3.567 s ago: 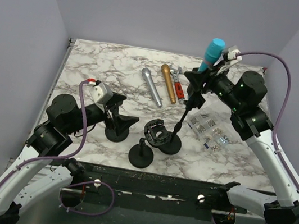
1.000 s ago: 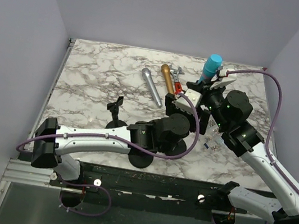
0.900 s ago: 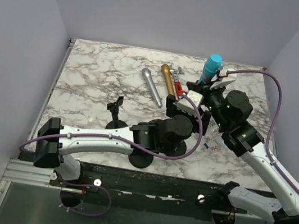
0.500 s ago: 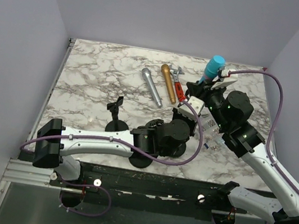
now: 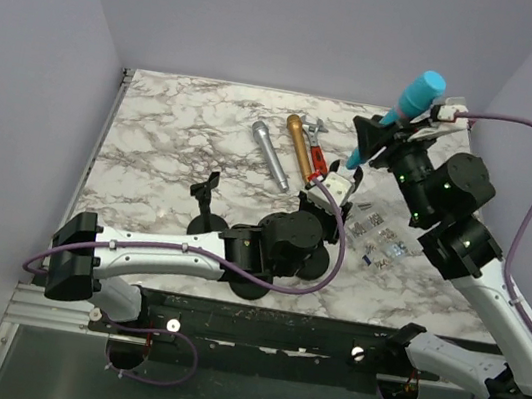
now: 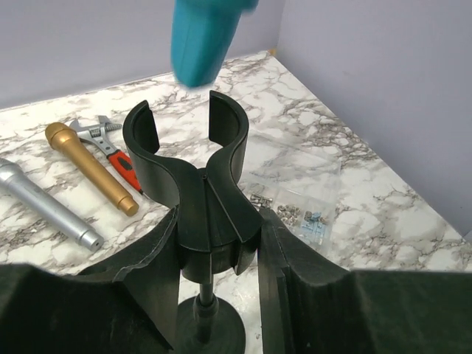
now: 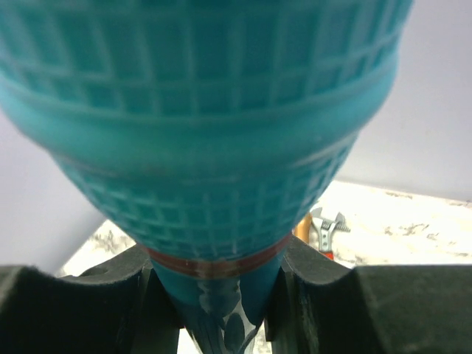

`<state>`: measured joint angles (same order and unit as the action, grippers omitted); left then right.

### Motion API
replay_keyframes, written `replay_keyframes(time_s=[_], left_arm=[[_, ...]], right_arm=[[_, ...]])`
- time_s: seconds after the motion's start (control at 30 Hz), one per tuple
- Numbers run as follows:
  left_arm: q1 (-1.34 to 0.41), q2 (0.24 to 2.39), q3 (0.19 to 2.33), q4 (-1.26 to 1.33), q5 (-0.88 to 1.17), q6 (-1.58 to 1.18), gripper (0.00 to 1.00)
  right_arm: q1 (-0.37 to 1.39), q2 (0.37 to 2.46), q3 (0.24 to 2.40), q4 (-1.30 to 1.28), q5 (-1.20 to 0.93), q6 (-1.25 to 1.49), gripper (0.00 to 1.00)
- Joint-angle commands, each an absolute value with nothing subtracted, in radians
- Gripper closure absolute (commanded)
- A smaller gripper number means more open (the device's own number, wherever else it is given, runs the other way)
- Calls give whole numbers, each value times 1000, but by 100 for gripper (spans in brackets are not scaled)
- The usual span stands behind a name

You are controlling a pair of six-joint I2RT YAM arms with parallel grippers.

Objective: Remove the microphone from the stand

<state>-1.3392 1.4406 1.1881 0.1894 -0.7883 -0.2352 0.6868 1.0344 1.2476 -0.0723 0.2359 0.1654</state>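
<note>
Microphone (image 5: 414, 93) and stand (image 6: 193, 177) are apart. The teal one is up in the air over the far right of the counter (image 5: 177, 125), tilted with its head highest. In the left wrist view its tail end hangs just above the forked cradle (image 6: 184, 129), touching neither prong.

The right hand (image 5: 374, 141) is closed on the handle just under the head. In the right wrist view a finger (image 7: 158, 295) sits on either side of the narrow neck below the red ring. The left hand (image 6: 214, 265) reaches across and is clamped narrowly on the block beneath the cradle, pinning the stand to the counter.

The microphone looks like a stiff, fairly light thing with a smooth tapered handle and a bulky mesh head. It would probably be top-heavy, and inclined to slide through the fingers if taken lower down. The present hold seems the sound one: close under the head, where the flare gives the fingers a stop. The mesh is likely the part that dents, so it is best kept off the fingers.

A silver microphone (image 5: 270, 156), a gold microphone (image 5: 301, 147), a wrench (image 5: 318, 152) and a bag of screws (image 5: 377, 232) lie on the counter beyond and beside the stand.

The removal looks nearly done. What seems left is to carry the microphone clear and lay it down.
</note>
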Motion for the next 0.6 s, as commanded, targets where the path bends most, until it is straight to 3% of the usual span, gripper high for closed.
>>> replay_keyframes(time_s=[0.0, 0.07, 0.1, 0.2, 0.27, 0.43, 0.47, 0.5, 0.57], left_arm=[[-1341, 1421, 1145, 193, -692, -288, 100], [-1341, 1415, 1154, 167, -689, -308, 100], [-1341, 1413, 1163, 149, -690, -315, 93], [-1341, 1403, 1182, 103, -693, -354, 56], [-1341, 1392, 1181, 101, -681, -366, 45], [-1341, 1370, 1189, 82, -649, -376, 32], [-1341, 1363, 1190, 77, -646, -377, 21], [-1341, 1357, 1193, 71, -640, -379, 4], [-1341, 1341, 1201, 54, -627, -384, 1]], right_arm=[[693, 999, 1362, -99, 357, 126, 99], [693, 984, 1388, -117, 399, 113, 99], [693, 973, 1391, -122, 410, 107, 99], [693, 924, 1365, -121, 428, 102, 97], [693, 895, 1339, -126, 429, 106, 97], [693, 847, 1288, -154, 431, 120, 97], [693, 842, 1282, -159, 433, 120, 97], [693, 836, 1277, -166, 436, 121, 97], [693, 828, 1269, -176, 439, 125, 97]])
